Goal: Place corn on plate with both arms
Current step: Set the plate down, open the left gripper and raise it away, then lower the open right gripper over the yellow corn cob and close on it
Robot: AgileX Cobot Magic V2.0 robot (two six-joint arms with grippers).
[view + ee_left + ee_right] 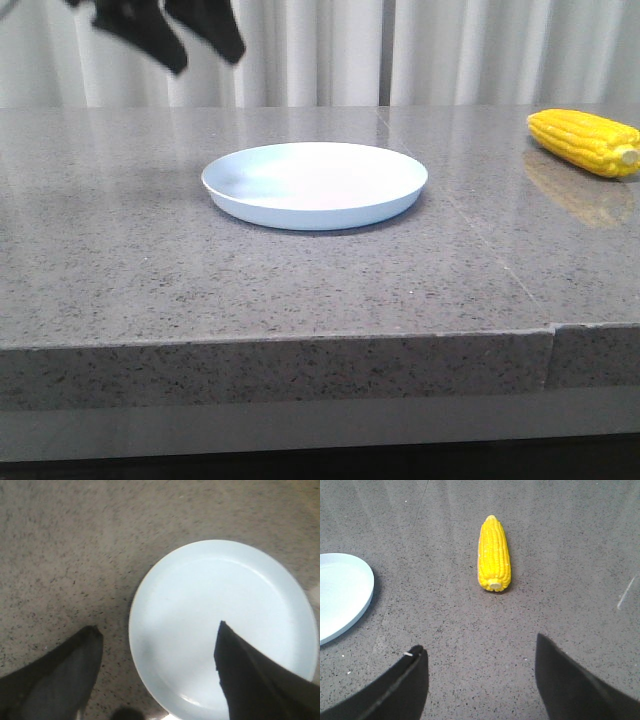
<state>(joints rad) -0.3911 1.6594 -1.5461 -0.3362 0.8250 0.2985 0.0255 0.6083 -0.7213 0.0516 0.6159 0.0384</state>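
Staged test setup, speckled grey stone countertop point(150, 270), pale pleated curtain point(320, 50) backdrop

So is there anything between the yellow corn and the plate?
No, only bare grey stone table separates the yellow corn cob from the pale blue plate, seen by the right wrist.

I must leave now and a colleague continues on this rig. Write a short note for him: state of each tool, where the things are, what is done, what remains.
Left tool: open, holding nothing, raised above the plate's left side.
Right tool: open, holding nothing, above the bare counter, facing the corn's stub end.
Plate: mid-counter, nothing on it.
Corn: lying on the counter at the far right, apart from the plate.
Done: nothing so far.
Left: grasp the corn, bring it over, set it on the plate.
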